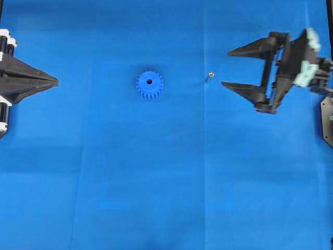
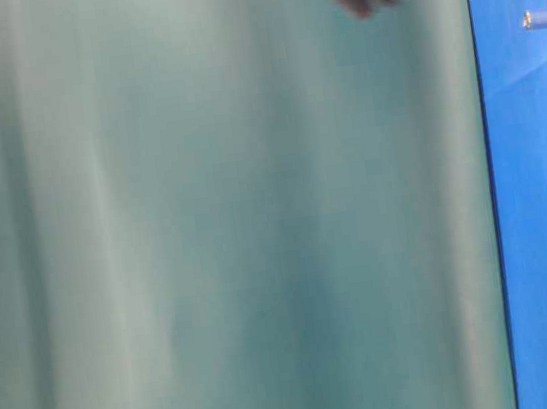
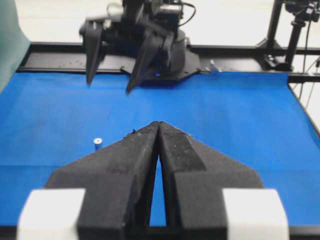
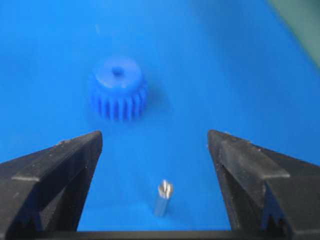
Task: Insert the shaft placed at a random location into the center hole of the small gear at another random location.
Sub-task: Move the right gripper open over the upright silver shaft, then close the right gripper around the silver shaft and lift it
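Shaft (image 4: 163, 198) is standing free on the blue cloth (image 1: 166, 182), well apart from the small gear (image 1: 150, 85), right gripper (image 1: 225, 67) gaping wide and empty beside it, seemingly lining up a pick, left gripper (image 1: 56, 82) sitting pinched together, idle.

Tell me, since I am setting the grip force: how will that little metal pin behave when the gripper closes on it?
The shaft looks like rigid, shiny metal, so probably stiff but slippery. It is tiny and round, standing upright on the cloth, so a nudge likely tips it and it may roll. The right gripper stands open just short of it.
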Action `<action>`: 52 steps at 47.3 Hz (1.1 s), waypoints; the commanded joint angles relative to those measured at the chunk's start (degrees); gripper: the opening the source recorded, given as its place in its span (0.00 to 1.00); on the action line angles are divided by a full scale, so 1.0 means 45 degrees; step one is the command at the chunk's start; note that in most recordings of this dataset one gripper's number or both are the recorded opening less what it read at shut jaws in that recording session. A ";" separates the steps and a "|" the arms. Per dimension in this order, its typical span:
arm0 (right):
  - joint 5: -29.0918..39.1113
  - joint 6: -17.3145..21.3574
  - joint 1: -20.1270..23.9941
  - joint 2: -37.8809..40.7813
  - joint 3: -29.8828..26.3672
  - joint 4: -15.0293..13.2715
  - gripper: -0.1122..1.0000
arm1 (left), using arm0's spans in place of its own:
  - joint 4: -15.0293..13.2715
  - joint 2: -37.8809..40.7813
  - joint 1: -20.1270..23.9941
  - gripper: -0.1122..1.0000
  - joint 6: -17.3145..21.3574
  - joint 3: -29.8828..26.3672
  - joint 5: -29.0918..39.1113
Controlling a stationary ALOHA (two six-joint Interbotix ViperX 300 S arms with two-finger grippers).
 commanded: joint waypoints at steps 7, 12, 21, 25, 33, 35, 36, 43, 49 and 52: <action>-0.1523 0.0000 -0.0059 0.2324 -0.0527 0.0801 0.76 | 0.0039 0.0039 -0.0020 0.10 -0.0039 -0.0078 -0.0059; -0.1973 0.0000 -0.0059 0.3242 -0.0684 0.0996 0.76 | 0.0039 0.0039 -0.0020 0.10 -0.0039 -0.0059 -0.0059; -0.2305 0.0020 -0.0059 0.4512 -0.1016 0.1094 0.76 | 0.0039 0.0039 -0.0020 0.10 -0.0039 -0.0020 -0.0059; -0.2324 0.0039 -0.0078 0.4824 -0.1133 0.1094 0.76 | 0.0039 0.0039 -0.0020 0.10 -0.0039 0.0000 -0.0039; -0.2324 0.0039 -0.0059 0.5078 -0.1230 0.1094 0.75 | 0.0039 0.0039 0.0078 0.10 -0.0039 0.0020 0.0156; -0.2324 0.0039 -0.0059 0.5078 -0.1211 0.1094 0.75 | 0.0039 0.0039 0.0117 0.10 -0.0039 0.0020 0.0215; -0.2324 0.0039 -0.0059 0.5078 -0.1211 0.1094 0.75 | 0.0039 0.0039 0.0117 0.10 -0.0039 0.0020 0.0234; -0.2324 0.0039 -0.0020 0.5078 -0.1211 0.1094 0.68 | 0.0039 0.0039 0.0137 0.10 -0.0039 0.0020 0.0234; -0.2461 0.0039 -0.0020 0.5078 -0.1211 0.1094 0.40 | 0.0039 0.0039 0.0137 0.10 -0.0039 0.0020 0.0254; -0.2500 0.0020 -0.0020 0.5078 -0.1191 0.1074 0.26 | 0.0039 0.0039 0.0137 0.10 -0.0039 0.0020 0.0254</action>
